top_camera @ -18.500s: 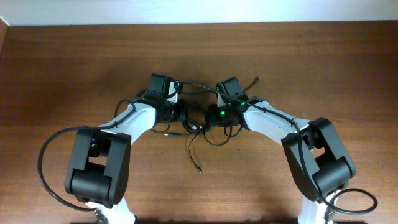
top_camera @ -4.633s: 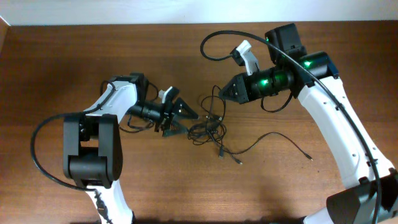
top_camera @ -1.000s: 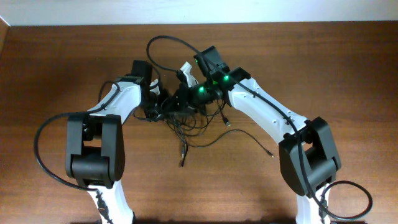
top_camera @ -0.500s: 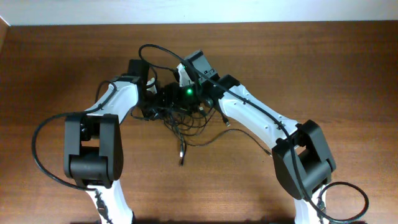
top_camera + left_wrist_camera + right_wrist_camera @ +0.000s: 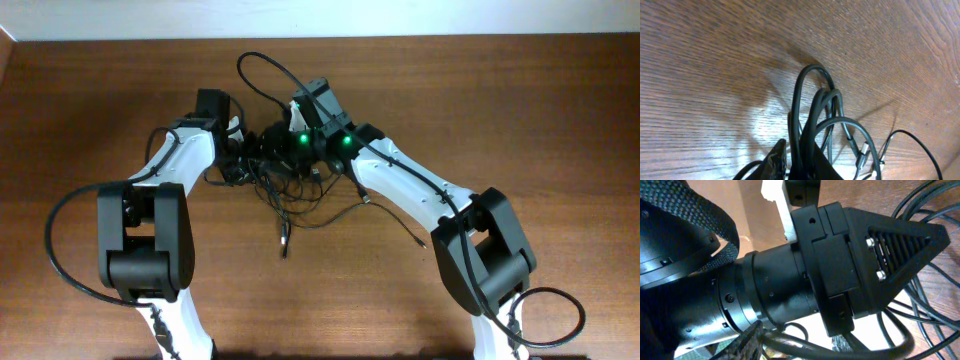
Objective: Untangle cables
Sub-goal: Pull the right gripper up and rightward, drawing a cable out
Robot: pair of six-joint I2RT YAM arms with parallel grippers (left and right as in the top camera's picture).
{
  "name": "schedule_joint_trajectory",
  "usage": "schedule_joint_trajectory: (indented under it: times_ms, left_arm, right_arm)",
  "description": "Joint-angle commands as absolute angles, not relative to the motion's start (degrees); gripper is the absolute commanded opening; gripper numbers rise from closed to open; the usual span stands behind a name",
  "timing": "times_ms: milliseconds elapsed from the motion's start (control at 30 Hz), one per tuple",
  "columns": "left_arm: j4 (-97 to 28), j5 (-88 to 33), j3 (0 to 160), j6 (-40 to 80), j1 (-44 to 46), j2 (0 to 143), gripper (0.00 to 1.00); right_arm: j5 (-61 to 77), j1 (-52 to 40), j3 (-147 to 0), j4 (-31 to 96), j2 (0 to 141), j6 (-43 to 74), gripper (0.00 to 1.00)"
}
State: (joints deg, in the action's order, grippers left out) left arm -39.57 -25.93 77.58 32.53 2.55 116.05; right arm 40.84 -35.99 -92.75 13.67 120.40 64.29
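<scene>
Since 4.6 s ago the right arm has swung to the left, and the loose cord tails have dragged left. Nearest, two tails of the cables (image 5: 290, 185) trail over the tabletop (image 5: 560, 110), plug ends free. Behind them the knot sits between the two wrists. The left claw (image 5: 796, 162) is clamped on several cords, loops arching out past it. The right claw (image 5: 276, 146) is just beside it. The left claw's jaws are slightly apart. Farthest, a thick arm cable (image 5: 262, 66) arcs toward the back edge.
</scene>
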Motion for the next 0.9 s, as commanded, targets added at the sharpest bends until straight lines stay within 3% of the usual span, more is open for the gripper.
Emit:
schedule_joint_trajectory:
  times_ms: [0,200,533,633,700,867]
  left_arm:
    - [-40.9,-27.2,76.0,29.9,4.4,116.5,0.15]
    - [-40.6,-27.6,76.0,29.9,2.9,116.5,0.15]
    - [-40.6,-27.6,76.0,29.9,3.0,116.5,0.14]
    - [-40.6,-27.6,76.0,29.9,3.0,116.5,0.14]
    - [-40.6,-27.6,76.0,29.9,3.0,116.5,0.13]
    - [-40.6,-28.8,76.0,29.8,2.9,116.5,0.09]
  right_arm:
    - [48.2,-33.2,-95.0,10.7,119.4,63.2,0.45]
    - [53.2,-32.1,-95.0,14.1,119.4,60.1,0.45]
    - [25.4,-37.7,-94.7,13.9,119.4,64.0,0.45]
    - [23.0,-38.3,-94.7,12.3,119.4,64.0,0.44]
    - [20.6,-39.4,-93.8,12.3,119.9,67.1,0.37]
    - [21.5,-40.0,-93.2,7.9,122.5,69.3,0.3]
